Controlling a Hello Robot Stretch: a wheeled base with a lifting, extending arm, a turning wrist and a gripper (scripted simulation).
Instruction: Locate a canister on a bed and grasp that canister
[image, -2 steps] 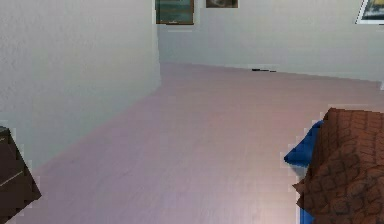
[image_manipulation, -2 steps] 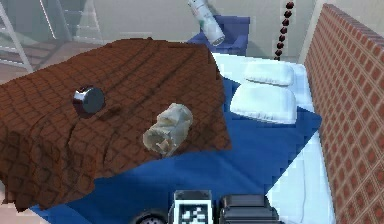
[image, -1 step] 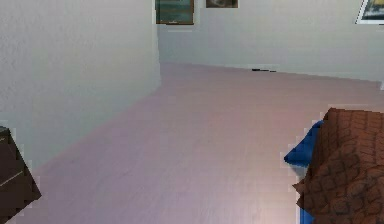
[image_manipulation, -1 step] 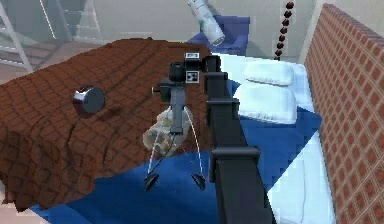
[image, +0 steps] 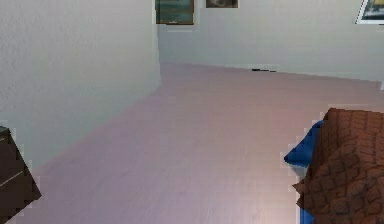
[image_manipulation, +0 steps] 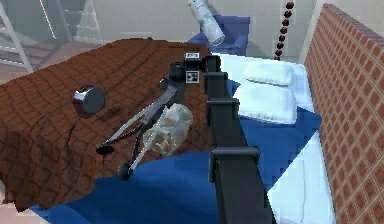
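Reaching across the bed (image_manipulation: 292, 140), my arm (image_manipulation: 232, 150) sets the gripper (image_manipulation: 113, 162) low over the brown quilt (image_manipulation: 50, 125), right by a pale, glassy canister (image_manipulation: 172, 128) lying near the quilt's edge. I judge it is lined up for the grasp. I cannot tell the fingers' spread, or whether they hold anything.

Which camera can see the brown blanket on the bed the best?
The arm side view. There the brown blanket lies spread wide, with white pillows beside it. The forward view catches a corner of the blanket at its lower right edge, with blue sheet peeking out.
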